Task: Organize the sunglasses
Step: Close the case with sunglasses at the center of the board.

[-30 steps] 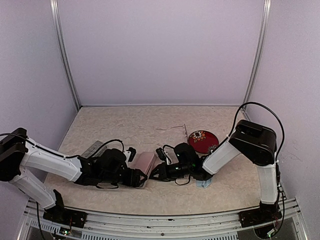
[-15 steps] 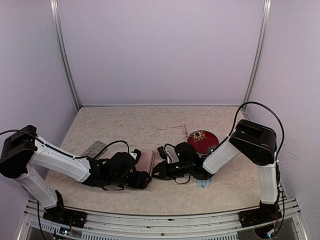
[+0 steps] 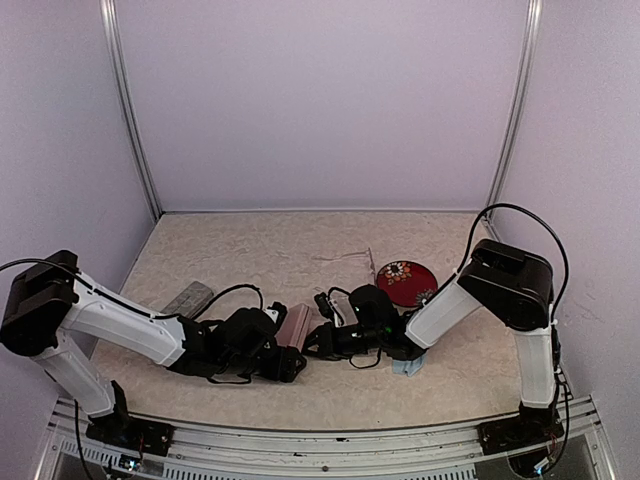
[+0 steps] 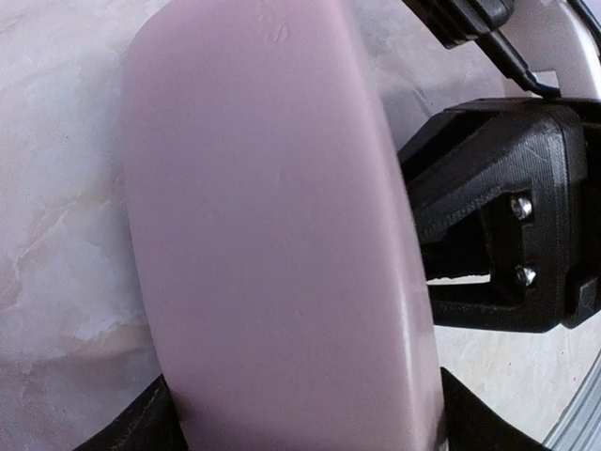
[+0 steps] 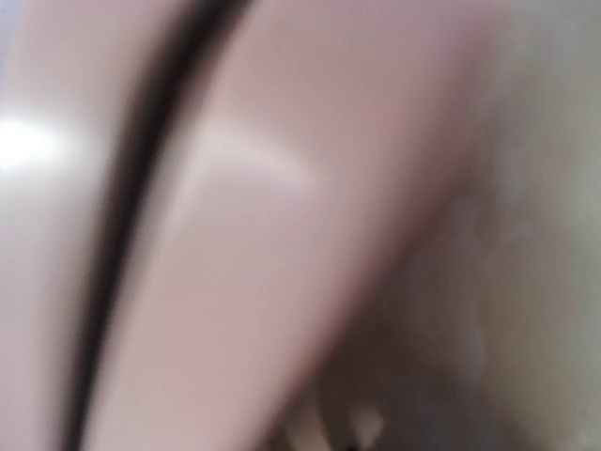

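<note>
My left gripper (image 3: 285, 346) seems to straddle the pink case (image 4: 272, 235) crosswise; pale sunglasses (image 3: 350, 258) lie beyond the right gripper (image 3: 316, 342), jaws unreadable.

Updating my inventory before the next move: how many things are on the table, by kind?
Cases: 2 (pink case, grey case)
Glasses: 1 (pale clear pair)
Cloths: 1 (light-blue cloth)
Other: 1 (red round floral item)
Total: 5 in view

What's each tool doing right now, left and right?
Left tool: open across the width of the pink case.
Right tool: up against the same case; open or shut cannot be told.
</note>
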Controlling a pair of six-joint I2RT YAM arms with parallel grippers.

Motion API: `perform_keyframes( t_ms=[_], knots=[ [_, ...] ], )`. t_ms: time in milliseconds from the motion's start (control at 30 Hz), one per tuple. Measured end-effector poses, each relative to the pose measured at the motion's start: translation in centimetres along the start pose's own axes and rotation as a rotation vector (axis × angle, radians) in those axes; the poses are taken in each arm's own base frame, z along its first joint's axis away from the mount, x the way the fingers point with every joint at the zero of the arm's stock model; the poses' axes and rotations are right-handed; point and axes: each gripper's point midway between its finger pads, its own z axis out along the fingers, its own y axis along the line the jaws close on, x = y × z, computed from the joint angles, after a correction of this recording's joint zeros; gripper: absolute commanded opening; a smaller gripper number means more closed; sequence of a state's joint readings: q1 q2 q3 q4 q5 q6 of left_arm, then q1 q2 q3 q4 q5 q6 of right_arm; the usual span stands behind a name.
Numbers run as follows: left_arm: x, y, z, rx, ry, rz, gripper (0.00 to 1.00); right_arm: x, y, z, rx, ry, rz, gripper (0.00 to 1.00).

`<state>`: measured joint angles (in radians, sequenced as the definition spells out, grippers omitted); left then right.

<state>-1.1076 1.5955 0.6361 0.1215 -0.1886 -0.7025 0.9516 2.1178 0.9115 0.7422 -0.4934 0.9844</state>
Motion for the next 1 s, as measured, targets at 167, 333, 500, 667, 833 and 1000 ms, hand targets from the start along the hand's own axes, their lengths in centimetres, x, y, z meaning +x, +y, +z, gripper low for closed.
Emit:
perform_keyframes(
  t_ms=[167,333,500,667,833,1000],
  knots=[
    [-0.8,0.1,-0.1,-0.022,-0.027,0.0,0.5,0.0,0.0,0.0,0.001,0.001,-0.007,0.22],
    [-0.9,0.3,-0.1,-0.039,-0.033,0.008,0.53,0.0,-0.1,-0.1,0.01,0.0,-0.025,0.25],
    [-0.6,1.0,-0.4,-0.075,-0.022,0.043,0.79,0.1,-0.4,-0.7,0.038,-0.008,-0.056,0.25],
    [0.1,2.5,-0.9,-0.147,0.006,0.083,0.99,0.0,-0.8,-1.4,0.075,-0.016,-0.076,0.25],
    [-0.1,2.9,-1.8,-0.168,0.003,0.1,0.99,0.0,-0.9,-1.7,0.09,-0.015,-0.085,0.25],
    [-0.5,2.7,-2.5,-0.16,-0.004,0.109,0.99,0.0,-1.1,-2.0,0.097,-0.017,-0.089,0.25]
  ],
)
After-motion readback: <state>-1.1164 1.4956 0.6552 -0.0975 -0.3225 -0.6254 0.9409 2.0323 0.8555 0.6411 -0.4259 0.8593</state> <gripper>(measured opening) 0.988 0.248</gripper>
